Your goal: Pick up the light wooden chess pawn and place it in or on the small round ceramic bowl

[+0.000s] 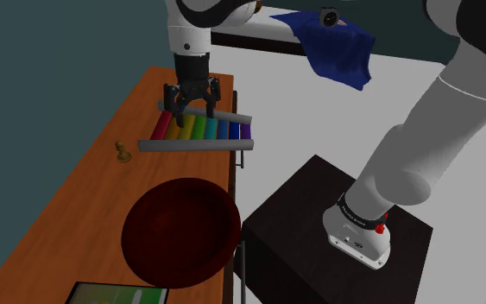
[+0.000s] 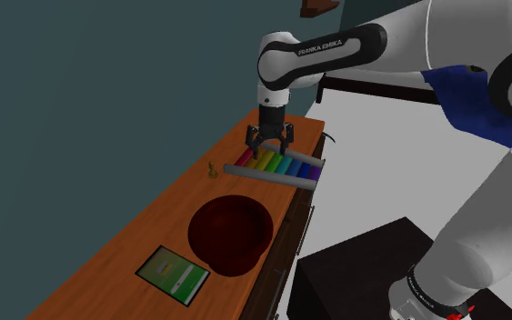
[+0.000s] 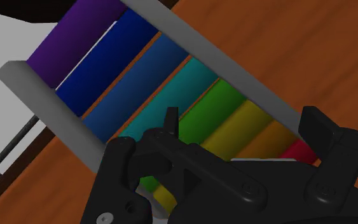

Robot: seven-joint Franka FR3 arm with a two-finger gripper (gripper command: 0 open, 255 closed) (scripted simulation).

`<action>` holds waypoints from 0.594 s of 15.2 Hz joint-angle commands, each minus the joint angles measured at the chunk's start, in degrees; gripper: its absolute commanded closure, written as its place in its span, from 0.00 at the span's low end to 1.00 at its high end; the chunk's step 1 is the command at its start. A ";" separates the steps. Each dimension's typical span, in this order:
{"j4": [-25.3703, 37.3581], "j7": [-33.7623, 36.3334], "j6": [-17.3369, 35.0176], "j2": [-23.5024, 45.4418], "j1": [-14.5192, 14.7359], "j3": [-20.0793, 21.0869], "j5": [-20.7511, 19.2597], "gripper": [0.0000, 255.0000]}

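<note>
A small light wooden pawn [image 1: 123, 153] [image 2: 212, 169] stands upright on the orange-brown wooden table [image 1: 77, 207], near a rainbow xylophone and a dark red round bowl [image 1: 180, 231] [image 2: 231, 234]. My black gripper [image 1: 194, 110] [image 2: 269, 145] hangs open, pointing down over the red and orange end of the xylophone [image 1: 202, 131] [image 2: 276, 165]. The pawn sits off to the side of it, nearer the wall. In the wrist view the gripper [image 3: 244, 127] holds nothing, and its fingers stand apart above the coloured bars [image 3: 139, 70].
A green-screened tablet [image 1: 116, 295] [image 2: 172, 273] lies at the table's near end, past the bowl. A dark teal wall runs along the table's far side. The dark stand [image 1: 318, 224] sits on the floor beside the table. A blue cloth [image 1: 336, 47] hangs behind.
</note>
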 commanded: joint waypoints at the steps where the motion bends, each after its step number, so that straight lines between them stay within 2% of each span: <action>1: 3.86 1.39 0.39 3.99 0.76 0.75 -0.39 0.00; 9: 23.33 7.36 -0.46 21.48 5.60 2.75 -3.54 0.00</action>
